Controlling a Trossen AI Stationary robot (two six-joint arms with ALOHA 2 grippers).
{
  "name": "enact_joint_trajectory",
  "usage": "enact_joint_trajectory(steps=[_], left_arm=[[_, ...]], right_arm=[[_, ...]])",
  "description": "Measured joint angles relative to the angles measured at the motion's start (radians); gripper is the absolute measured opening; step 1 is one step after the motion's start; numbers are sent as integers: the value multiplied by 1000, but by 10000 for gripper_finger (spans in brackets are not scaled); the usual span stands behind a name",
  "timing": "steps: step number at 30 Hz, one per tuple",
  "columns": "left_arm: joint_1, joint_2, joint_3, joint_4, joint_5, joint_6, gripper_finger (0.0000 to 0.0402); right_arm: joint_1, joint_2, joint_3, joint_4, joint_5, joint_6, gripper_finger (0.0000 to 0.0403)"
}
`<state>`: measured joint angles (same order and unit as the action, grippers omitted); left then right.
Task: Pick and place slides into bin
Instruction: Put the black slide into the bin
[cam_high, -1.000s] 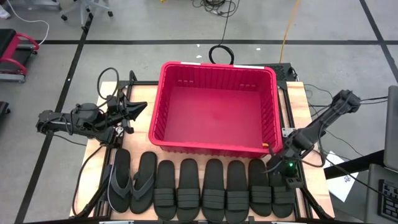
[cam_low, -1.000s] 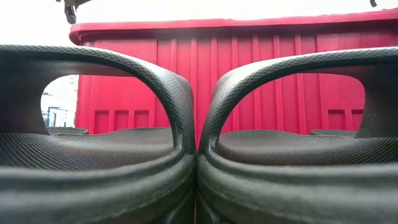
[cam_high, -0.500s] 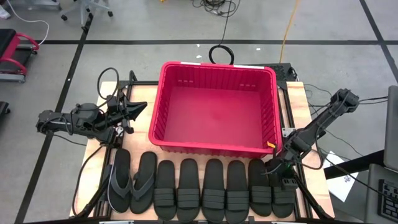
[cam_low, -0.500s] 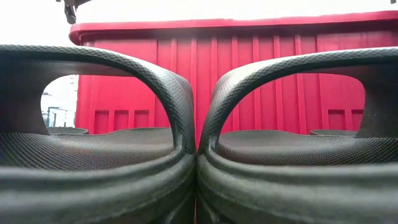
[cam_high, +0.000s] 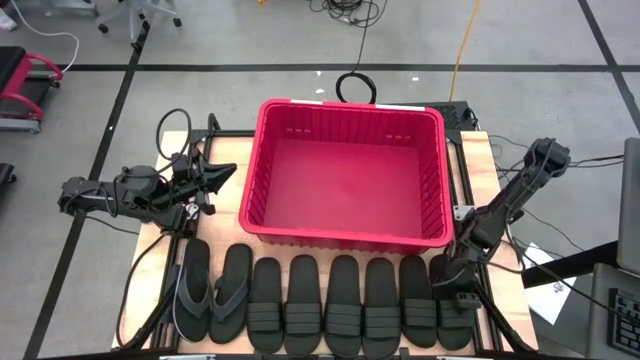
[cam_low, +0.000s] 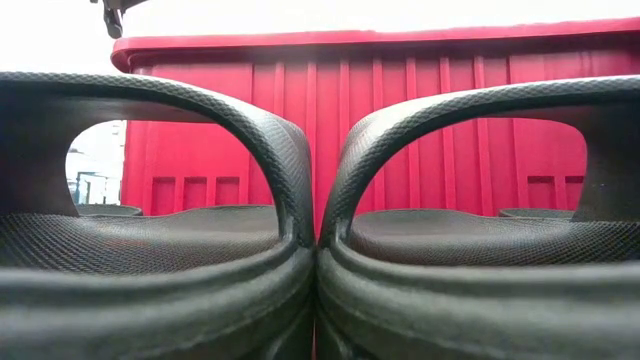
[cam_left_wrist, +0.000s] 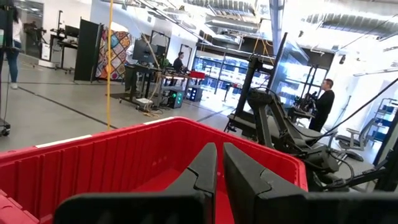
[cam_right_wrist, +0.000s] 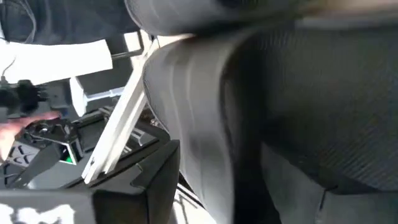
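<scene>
The bin (cam_high: 345, 180) sits at the middle of the tabletop (cam_high: 492, 160), nothing in it. Before it the slides (cam_high: 325, 300) lie side by side in one row, the two thong ones at the left end. The left end effector (cam_high: 222, 174) hangs beside the bin's left wall; the right end effector (cam_high: 455, 290) is over the rightmost slide
</scene>
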<state>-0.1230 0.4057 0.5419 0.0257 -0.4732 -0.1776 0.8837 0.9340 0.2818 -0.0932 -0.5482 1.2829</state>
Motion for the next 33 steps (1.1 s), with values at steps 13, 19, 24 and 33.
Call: enact_joint_trajectory(steps=[13,19,24,33], left_arm=[[0,0,0,1,-26,-8,26],[0,0,0,1,-25,-16,26],[0,0,0,1,-25,-18,26],[0,0,0,0,-25,-9,26]], right_arm=[[64,2,-50,270,-9,61,14],[67,-6,-51,352,-50,144,7],[67,-30,-41,350,-61,203,7],[66,-121,-22,460,-45,251,5]])
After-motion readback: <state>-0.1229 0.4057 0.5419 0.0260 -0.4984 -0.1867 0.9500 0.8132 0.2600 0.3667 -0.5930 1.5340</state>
